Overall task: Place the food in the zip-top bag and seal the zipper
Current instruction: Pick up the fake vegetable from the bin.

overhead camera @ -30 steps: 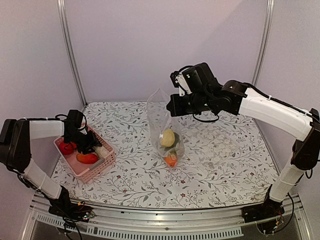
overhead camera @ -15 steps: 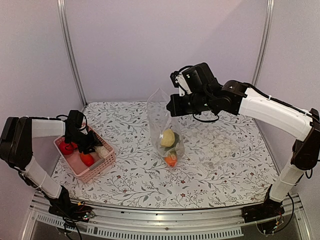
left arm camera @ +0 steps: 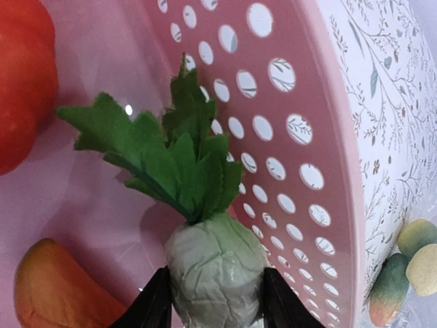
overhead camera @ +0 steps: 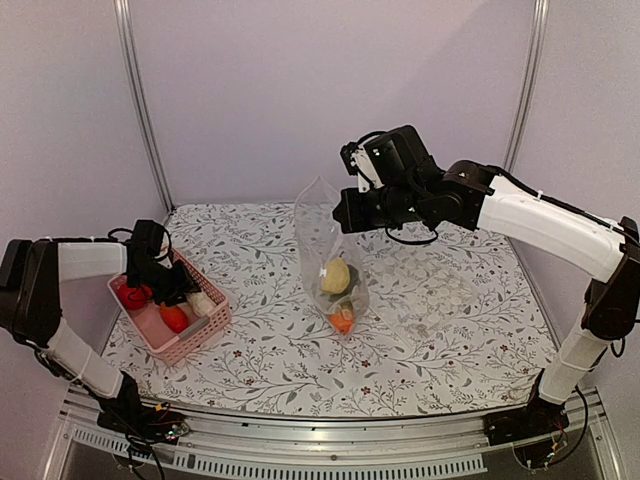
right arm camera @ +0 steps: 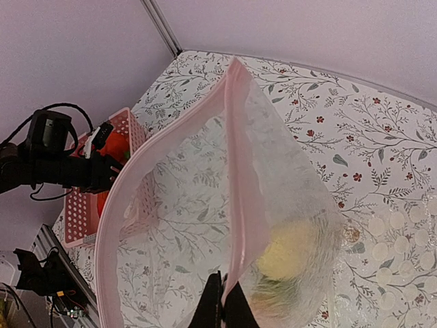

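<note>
The white radish (left arm camera: 212, 263) is being pinched by its body between the fingers of the left gripper (left arm camera: 215, 301), down inside the pink basket (left arm camera: 300, 137). The zip-top bag (overhead camera: 325, 235) is being held upright mid-table, with its zipper (right arm camera: 239, 171) clamped in the right gripper (right arm camera: 222, 301). A straight lift is being called for, so the leaves are kept off the basket wall.

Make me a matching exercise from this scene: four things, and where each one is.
Things:
1. radish
2. bag
3. basket
4. yellow food

Places:
A. inside the bag
B. held up by its rim in the right gripper
C. in the left gripper
D. standing on the table by the left arm

Pairs: 1-C, 2-B, 3-D, 4-A
</note>
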You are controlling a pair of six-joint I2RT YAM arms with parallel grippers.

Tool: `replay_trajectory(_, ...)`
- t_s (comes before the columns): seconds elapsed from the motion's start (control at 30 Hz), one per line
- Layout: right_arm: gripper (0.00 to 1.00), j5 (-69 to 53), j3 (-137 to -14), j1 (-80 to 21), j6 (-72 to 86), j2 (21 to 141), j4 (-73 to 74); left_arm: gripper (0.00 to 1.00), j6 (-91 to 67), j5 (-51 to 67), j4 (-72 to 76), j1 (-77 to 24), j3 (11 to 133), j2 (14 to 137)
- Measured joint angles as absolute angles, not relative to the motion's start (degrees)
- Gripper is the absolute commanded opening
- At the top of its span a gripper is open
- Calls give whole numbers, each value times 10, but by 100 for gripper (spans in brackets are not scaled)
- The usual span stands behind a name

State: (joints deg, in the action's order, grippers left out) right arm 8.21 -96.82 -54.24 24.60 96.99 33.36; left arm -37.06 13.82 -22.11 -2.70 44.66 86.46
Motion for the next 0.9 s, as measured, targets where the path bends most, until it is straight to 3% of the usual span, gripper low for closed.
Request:
replay_trajectory(0.2, 0, 82, -968, -542, 246, 970, 333, 37, -371, 115, -226, -27, 434, 800)
replay_trajectory(0.6, 0, 79, -968, -542, 246, 970, 332, 37, -366, 103, -242, -28, 396, 511)
replay_trajectory(0.9, 0, 65, -968, -542, 247, 970, 328, 35, -340, 216, -241, -95, 512, 483)
